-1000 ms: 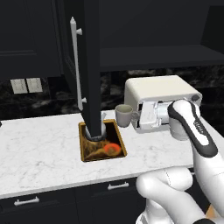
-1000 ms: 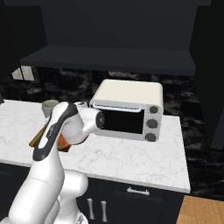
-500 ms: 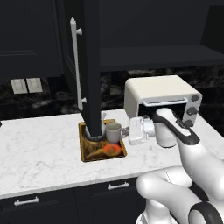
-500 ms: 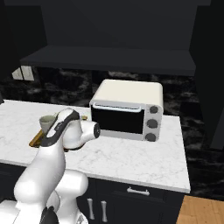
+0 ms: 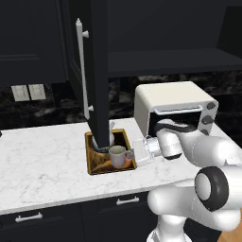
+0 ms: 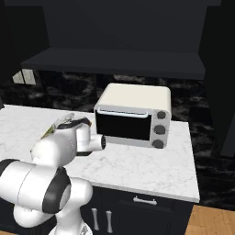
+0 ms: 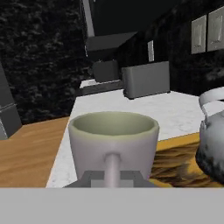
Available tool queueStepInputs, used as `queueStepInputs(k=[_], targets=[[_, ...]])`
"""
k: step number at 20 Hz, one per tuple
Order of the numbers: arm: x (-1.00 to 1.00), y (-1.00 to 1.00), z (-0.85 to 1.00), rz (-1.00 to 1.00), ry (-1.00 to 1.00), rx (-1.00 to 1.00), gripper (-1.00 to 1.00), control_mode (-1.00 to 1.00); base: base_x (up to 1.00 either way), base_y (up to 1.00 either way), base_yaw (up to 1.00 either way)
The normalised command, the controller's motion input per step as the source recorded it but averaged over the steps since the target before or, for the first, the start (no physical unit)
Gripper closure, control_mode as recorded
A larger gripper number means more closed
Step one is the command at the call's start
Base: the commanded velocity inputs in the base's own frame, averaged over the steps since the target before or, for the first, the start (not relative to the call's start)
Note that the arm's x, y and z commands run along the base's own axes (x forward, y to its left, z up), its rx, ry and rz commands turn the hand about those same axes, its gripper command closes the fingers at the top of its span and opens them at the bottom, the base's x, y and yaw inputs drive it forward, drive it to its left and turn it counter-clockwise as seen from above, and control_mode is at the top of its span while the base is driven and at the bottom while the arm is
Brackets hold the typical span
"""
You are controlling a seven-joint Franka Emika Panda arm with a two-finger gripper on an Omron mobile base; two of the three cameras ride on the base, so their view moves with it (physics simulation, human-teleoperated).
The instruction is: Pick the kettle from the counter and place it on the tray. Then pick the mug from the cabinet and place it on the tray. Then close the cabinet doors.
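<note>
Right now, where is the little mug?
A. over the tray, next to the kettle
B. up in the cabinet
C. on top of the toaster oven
A: the mug sits at the gripper over the tray, with the kettle beside it.

I am working in a rendered home kitchen. A broad white marble counter (image 5: 42, 156) with faint grey veins runs in front of me above black drawers with short silver pulls (image 5: 28, 218). A cream toaster oven with a dark glass door and three knobs (image 6: 133, 114) stands on it against a black, white-veined stone backsplash (image 6: 69, 89). Black upper wall cabinets (image 5: 33, 42) hang overhead, one tall door with a long silver bar handle (image 5: 83, 71) standing open. Pale wall switches (image 5: 28, 92) and warm wooden flooring (image 6: 213, 220) complete it.
</note>
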Motion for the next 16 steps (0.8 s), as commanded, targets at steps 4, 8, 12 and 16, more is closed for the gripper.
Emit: queueStepInputs(k=[4, 8, 12, 16], targets=[[0.36, 0.07, -0.39, 0.05, 0.0, 0.0, 1.0, -1.0, 0.0, 0.0, 0.0], [0.35, 0.0, -0.05, 0.0, -0.02, 0.01, 1.0, -1.0, 0.0, 0.0, 0.0], [0.36, 0.07, -0.07, 0.0, -0.07, 0.01, 1.0, -1.0, 0.0, 0.0, 0.0], [0.33, 0.36, -0.24, 0.0, -0.01, 0.0, 1.0, -1.0, 0.0, 0.0, 0.0]])
